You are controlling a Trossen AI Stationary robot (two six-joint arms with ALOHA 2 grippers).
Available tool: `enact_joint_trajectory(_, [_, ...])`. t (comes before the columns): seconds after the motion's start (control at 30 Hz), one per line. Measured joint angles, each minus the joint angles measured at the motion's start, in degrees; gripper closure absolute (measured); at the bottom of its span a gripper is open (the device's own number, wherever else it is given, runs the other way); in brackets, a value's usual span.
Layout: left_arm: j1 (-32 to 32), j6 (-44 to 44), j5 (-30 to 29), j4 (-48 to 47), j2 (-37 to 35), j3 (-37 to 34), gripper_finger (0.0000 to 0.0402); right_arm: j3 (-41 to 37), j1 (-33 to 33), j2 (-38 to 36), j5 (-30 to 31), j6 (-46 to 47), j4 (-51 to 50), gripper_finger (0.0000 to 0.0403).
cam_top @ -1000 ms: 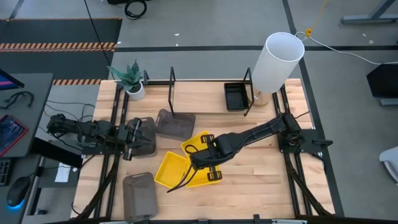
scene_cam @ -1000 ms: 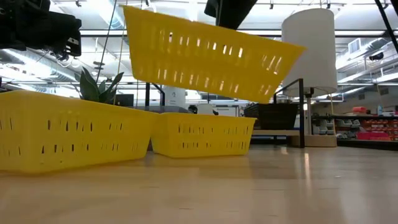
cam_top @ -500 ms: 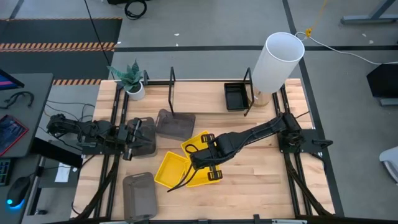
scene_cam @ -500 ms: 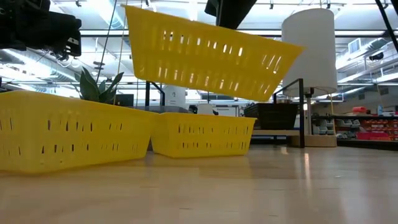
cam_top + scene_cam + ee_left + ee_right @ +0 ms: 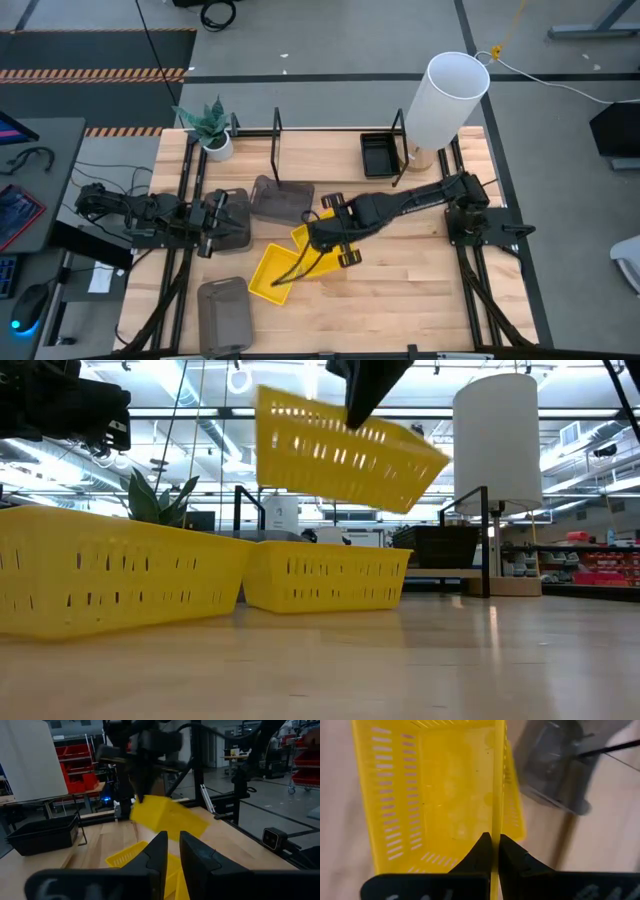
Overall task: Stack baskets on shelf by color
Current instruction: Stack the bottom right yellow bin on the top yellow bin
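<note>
Alignment matters: right gripper [image 5: 491, 851], clamped on lifted yellow basket [image 5: 340, 452] rim, should level it over the yellow basket below [image 5: 325, 577]; left gripper [image 5: 169, 851], nearly closed, waits.

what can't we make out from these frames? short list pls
- High view: the right gripper and arm cover most of the lifted yellow basket.
- Low view: the near yellow basket hides the grey baskets.

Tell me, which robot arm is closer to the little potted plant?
The left. Its gripper rests over a grey basket, just in front of the plant; the right gripper holds a yellow basket aloft mid-table, farther away.
</note>
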Motion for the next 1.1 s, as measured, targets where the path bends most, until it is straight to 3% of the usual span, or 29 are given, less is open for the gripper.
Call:
enact_joint_trajectory(0.23, [0.01,0.03,0.01,-0.01,0.00,0.01,0.0338,-0.02,-5.54,0.28,0.34,-3.74,0.98,0.0389])
enact_joint_trajectory(0.47, [0.02,0.04,0.02,-0.02,0.02,0.02,0.0347,-2.39,-7.78,0.34,-0.51,-14.07,2.09,0.0389])
enact_joint_trajectory(1.1, [0.00,0.02,0.01,0.00,0.00,0.00,0.0348,-8.07,-7.93,0.33,-4.94,-14.50,9.72,0.0388])
